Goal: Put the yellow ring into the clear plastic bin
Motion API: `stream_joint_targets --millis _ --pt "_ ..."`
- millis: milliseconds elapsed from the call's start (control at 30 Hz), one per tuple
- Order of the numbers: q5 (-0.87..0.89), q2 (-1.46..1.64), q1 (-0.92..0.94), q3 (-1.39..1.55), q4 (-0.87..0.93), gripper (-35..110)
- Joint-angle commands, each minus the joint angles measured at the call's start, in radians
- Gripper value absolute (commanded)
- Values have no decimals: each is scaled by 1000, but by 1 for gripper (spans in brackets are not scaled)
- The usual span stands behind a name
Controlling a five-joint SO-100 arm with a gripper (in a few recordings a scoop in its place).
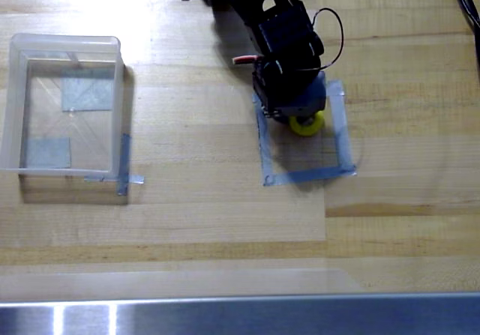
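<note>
A: Where is the yellow ring (307, 124) right now?

B: In the overhead view it sits on the wooden table (225, 215), inside the square outline of grey tape (307, 174) right of the table's middle, up near that outline's far side. Only its nearer half shows; the rest is under the black arm.

A: And the gripper (298, 112)?

B: It is down directly over the ring, reaching in from the table's far edge. From above, the wrist and motor housing cover the fingers, so I cannot tell how wide the jaws stand or whether they have closed on the ring. The ring looks to be resting on the table rather than lifted.

A: So which step is this?

B: I judge it as the pick-up: the arm is placed at the ring, and nothing has been carried yet.

A: Where does it need to go?

B: The clear plastic bin (16, 103) stands well apart, near the table's left edge, with grey tape patches showing through its bottom and nothing else in it.

A: What does the next move call for?

B: A lift high enough to clear the bin's walls, then a swing left across the bare wood and a release over the bin's middle. A smooth ring may slip if pinched off-centre.
</note>
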Motion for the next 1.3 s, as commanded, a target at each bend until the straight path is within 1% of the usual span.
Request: stream_joint_targets --millis 0,167,400,600,733,933,1133,1267 --pt "5 100 0 -2 28 0" --pt "3 176 2 6 41 0" --pt "-77 281 61 -31 189 0" --pt "-164 385 176 -81 322 0" --pt "-239 453 313 -110 387 0" --pt "-374 502 578 -149 428 0" --pt "-443 509 819 -195 448 0" --pt "-469 495 934 -236 434 0"
